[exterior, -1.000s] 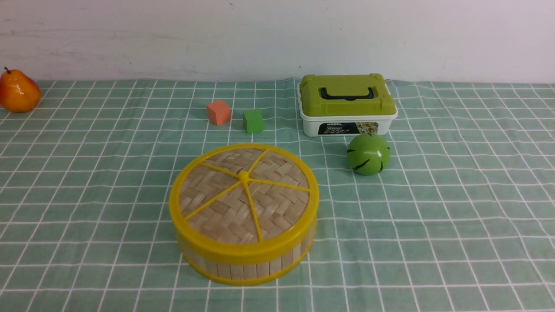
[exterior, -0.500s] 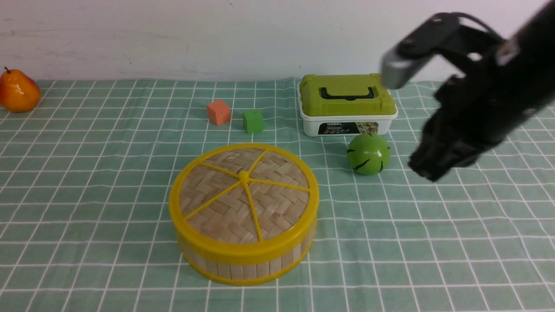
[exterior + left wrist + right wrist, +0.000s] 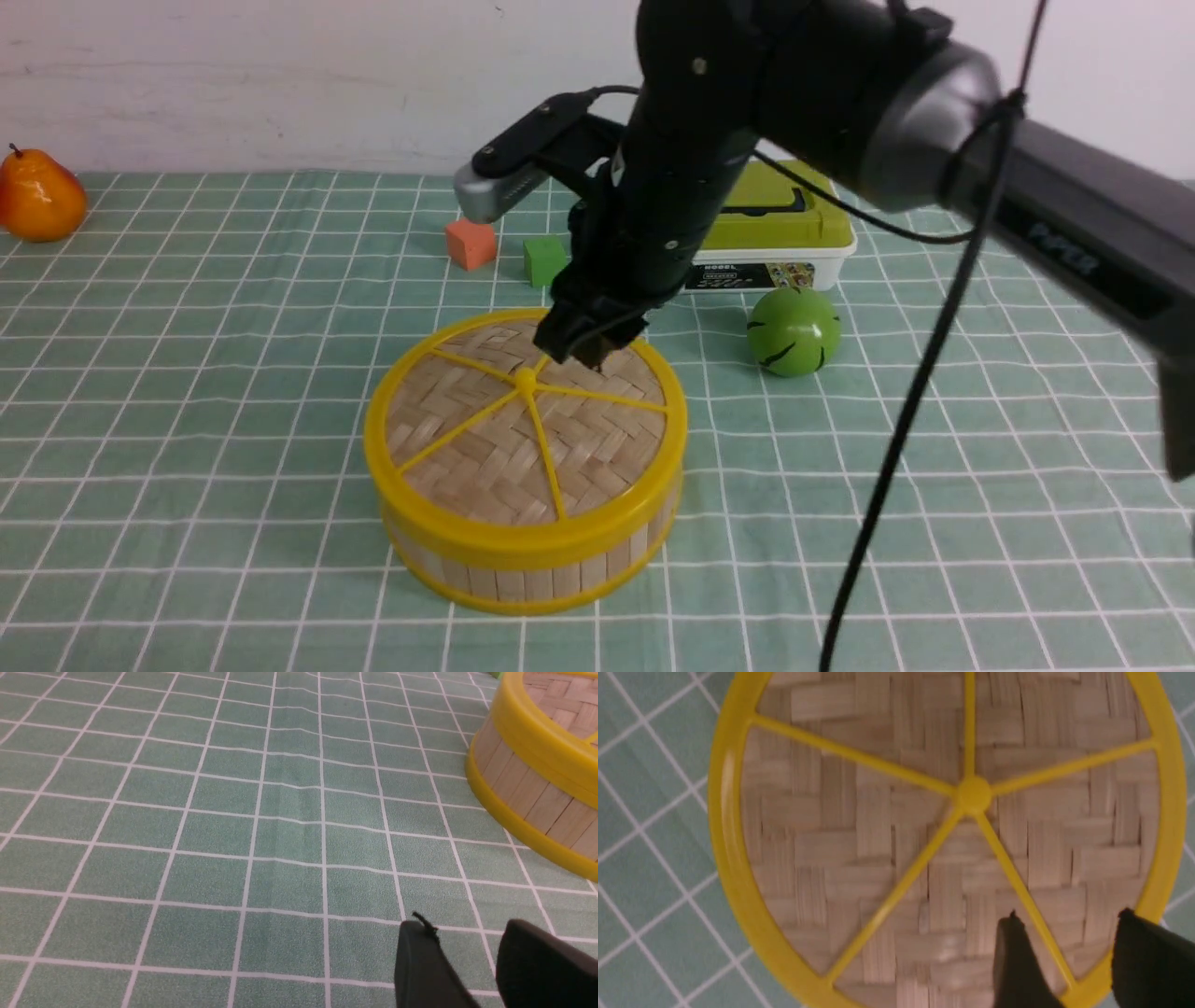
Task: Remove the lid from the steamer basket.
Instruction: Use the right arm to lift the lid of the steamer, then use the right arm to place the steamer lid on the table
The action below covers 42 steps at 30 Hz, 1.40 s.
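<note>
The lid (image 3: 485,448), a woven tan disc with yellow rim, spokes and centre knob (image 3: 526,379), sits closed on the steamer basket (image 3: 523,583) in the middle of the checked cloth. My right gripper (image 3: 593,350) hovers open just above the lid's far part, slightly beyond the knob. In the right wrist view the open gripper (image 3: 1069,914) straddles one spoke near the rim of the lid (image 3: 878,835), and holds nothing. My left gripper (image 3: 465,926) is open and empty over bare cloth, beside the basket (image 3: 523,798). It is out of the front view.
A white box with a green lid (image 3: 794,224) stands behind the basket, partly hidden by my right arm. A green ball (image 3: 794,331) lies in front of it. An orange cube (image 3: 470,243), a green cube (image 3: 543,261) and a pear (image 3: 37,198) sit farther back. A black cable (image 3: 896,448) hangs from the right arm.
My right arm has come in from the right and swung left, passing the green ball, and now sits over the lid. The lid and basket have not moved.
</note>
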{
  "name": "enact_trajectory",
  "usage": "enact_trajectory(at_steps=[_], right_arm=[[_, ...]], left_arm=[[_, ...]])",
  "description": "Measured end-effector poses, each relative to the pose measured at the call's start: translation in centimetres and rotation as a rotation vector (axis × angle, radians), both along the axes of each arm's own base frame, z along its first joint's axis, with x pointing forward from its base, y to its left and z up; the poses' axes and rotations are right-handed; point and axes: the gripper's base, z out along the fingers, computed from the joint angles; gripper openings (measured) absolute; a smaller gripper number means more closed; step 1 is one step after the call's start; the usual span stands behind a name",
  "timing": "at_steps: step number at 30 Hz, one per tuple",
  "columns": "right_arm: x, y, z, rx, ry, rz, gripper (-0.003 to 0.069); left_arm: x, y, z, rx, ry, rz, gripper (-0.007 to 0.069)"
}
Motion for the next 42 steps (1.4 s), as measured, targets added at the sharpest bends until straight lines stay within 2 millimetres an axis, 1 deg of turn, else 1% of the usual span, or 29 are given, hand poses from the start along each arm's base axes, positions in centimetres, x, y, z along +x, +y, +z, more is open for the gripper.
enact_trajectory(at_steps=[1,2,3,5,6,7,9,12,15,16,17,19,20,21,26,27,29,30,31,33,34,35,36,37,38,39,40,41,42], right_arm=[[0.3,0.3,-0.2,0.017,-0.01,-0.005,0.0357],[0.4,0.4,-0.4,0.02,-0.011,-0.006,0.0357],[0.9,0.9,-1.0,0.047,-0.02,-0.013,0.0408],[1.3,1.4,-1.9,0.073,-0.012,-0.016,0.0436],[1.3,1.4,-1.9,0.075,-0.014,-0.016,0.0438],[1.6,1.8,-2.9,0.091,0.002,-0.019,0.0444],[1.7,2.1,-3.4,0.093,0.011,-0.018,0.0442],[1.9,2.5,-4.6,0.085,0.03,-0.017,0.0406],[1.9,2.6,-4.9,0.087,0.038,-0.016,0.0335],[1.9,2.6,-4.8,0.089,0.038,-0.016,0.0296],[1.9,2.6,-4.8,0.09,0.037,-0.016,0.0289],[1.9,2.7,-4.7,0.094,0.038,-0.016,0.0206],[1.8,2.7,-4.6,0.099,0.043,-0.016,0.0128],[1.8,2.7,-4.6,0.098,0.044,-0.014,0.0078],[1.4,2.2,-3.3,0.076,0.038,-0.007,0.0076],[1.0,1.9,-2.6,0.06,0.041,-0.002,0.0076],[-0.2,0.6,0.1,0.029,0.032,0.005,0.0076],[-0.9,-0.5,2.7,0.041,-0.002,-0.002,0.0076],[-1.1,-1.0,3.6,0.051,-0.016,-0.006,0.0076],[-1.9,-3.2,6.3,0.08,-0.057,-0.034,0.0076],[-2.0,-3.7,6.9,0.086,-0.066,-0.041,0.0076],[-2.5,-5.0,7.9,0.092,-0.075,-0.06,0.0076],[-2.9,-6.3,8.3,0.087,-0.071,-0.081,0.0076],[-3.6,-8.2,9.0,0.085,-0.071,-0.113,0.0076],[-3.7,-8.5,8.7,0.075,-0.06,-0.118,0.0076],[-4.6,-10.6,8.4,0.056,-0.03,-0.162,0.0076],[-5.3,-12.2,8.3,0.052,-0.016,-0.2,0.0076],[-5.4,-12.5,7.7,0.042,0.0,-0.208,0.0076],[-6.1,-14.2,6.7,0.04,0.019,-0.26,0.0076]], left_arm=[[0.0,0.0,0.0,0.0,0.0,0.0,0.0239],[0.0,0.0,0.0,0.0,0.0,0.0,0.0239],[0.0,0.0,0.0,0.0,0.0,0.0,0.0239],[0.0,0.0,0.0,0.0,0.0,0.0,0.0239],[0.0,0.0,0.0,0.0,0.0,0.0,0.0239],[0.0,0.0,0.0,0.0,0.0,0.0,0.0239],[0.0,0.0,0.0,0.0,0.0,0.0,0.0239],[0.0,0.0,0.0,0.0,0.0,0.0,0.0239],[0.0,0.0,0.0,0.0,0.0,0.0,0.0239],[0.0,0.0,0.0,0.0,0.0,0.0,0.0239],[0.0,0.0,0.0,0.0,0.0,0.0,0.0239],[0.0,0.0,0.0,0.0,0.0,0.0,0.0239],[0.0,0.0,0.0,0.0,0.0,0.0,0.0239],[0.0,0.0,0.0,0.0,0.0,0.0,0.0239],[0.0,0.0,0.0,0.0,0.0,0.0,0.0239],[0.0,0.0,0.0,0.0,0.0,0.0,0.0239],[0.0,0.0,0.0,0.0,0.0,0.0,0.0239],[0.0,0.0,0.0,0.0,0.0,0.0,0.0239],[0.0,0.0,0.0,0.0,0.0,0.0,0.0239],[0.0,0.0,0.0,0.0,0.0,0.0,0.0239],[0.0,0.0,0.0,0.0,0.0,0.0,0.0239],[0.0,0.0,0.0,0.0,0.0,0.0,0.0239],[0.0,0.0,0.0,0.0,0.0,0.0,0.0239],[0.0,0.0,0.0,0.0,0.0,0.0,0.0239],[0.0,0.0,0.0,0.0,0.0,0.0,0.0239],[0.0,0.0,0.0,0.0,0.0,0.0,0.0239],[0.0,0.0,0.0,0.0,0.0,0.0,0.0239],[0.0,0.0,0.0,0.0,0.0,0.0,0.0239],[0.0,0.0,0.0,0.0,0.0,0.0,0.0239]])
